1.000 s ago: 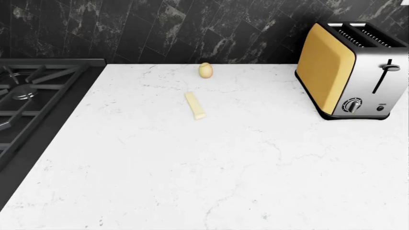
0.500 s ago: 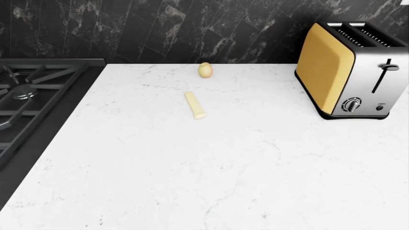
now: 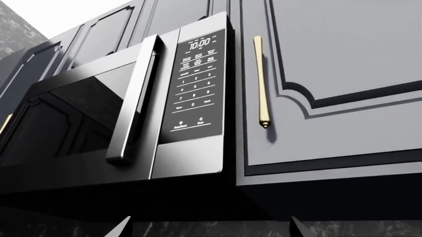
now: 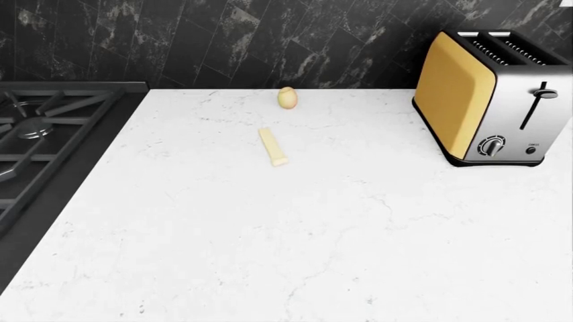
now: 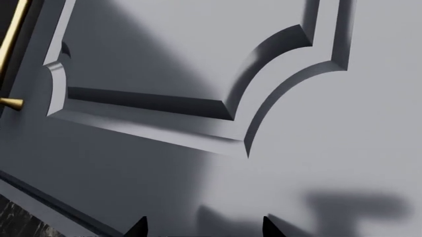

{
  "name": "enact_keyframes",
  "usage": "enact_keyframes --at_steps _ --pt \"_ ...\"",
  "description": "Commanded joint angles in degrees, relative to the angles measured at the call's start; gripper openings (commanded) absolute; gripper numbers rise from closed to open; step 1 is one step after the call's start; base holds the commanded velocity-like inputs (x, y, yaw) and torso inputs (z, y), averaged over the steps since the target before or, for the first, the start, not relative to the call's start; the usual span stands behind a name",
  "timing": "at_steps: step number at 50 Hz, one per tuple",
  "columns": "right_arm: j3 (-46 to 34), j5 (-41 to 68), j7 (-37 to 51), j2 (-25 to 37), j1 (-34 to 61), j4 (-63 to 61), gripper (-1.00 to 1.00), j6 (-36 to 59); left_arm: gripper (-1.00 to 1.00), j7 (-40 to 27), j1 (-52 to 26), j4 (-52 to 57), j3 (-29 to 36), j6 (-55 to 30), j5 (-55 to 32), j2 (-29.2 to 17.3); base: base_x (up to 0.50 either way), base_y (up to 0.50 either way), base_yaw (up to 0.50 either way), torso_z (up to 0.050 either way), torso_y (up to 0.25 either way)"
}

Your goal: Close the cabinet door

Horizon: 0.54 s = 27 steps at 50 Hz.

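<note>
The grey cabinet door with a raised panel and a slim gold handle hangs to the right of a microwave in the left wrist view. Whether it stands ajar I cannot tell. My left gripper is open below it and well away from it, only its two tips showing. In the right wrist view the cabinet door fills the frame at close range, with the gold handle at the edge. My right gripper is open with nothing between its fingers, casting shadows on the panel. Neither gripper shows in the head view.
A black microwave with a keypad and bar handle is mounted beside the cabinet. Below lies a white marble counter with a yellow toaster at the right, a gas stove at the left, a pale stick and a small round fruit.
</note>
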Motion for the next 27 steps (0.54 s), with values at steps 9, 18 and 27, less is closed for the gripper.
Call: enact_keyframes --at_steps 9,18,27 --pt "-4.53 -0.10 3.37 0.70 -3.36 4.42 1.00 2.36 1.00 0.33 0.72 -0.15 -0.17 0.22 0.41 0.47 0.00 0.00 0.00 0.000 0.000" --pt "-3.86 0.32 4.54 1.81 -3.29 1.10 1.00 2.34 1.00 0.40 0.92 -0.22 -0.30 0.27 0.43 0.59 0.00 0.00 0.00 0.000 0.000" --pt "-2.13 1.59 7.56 5.17 -2.65 -6.86 1.00 2.46 1.00 0.64 1.41 -0.20 -0.80 0.36 0.53 0.91 0.00 0.00 0.00 0.000 0.000"
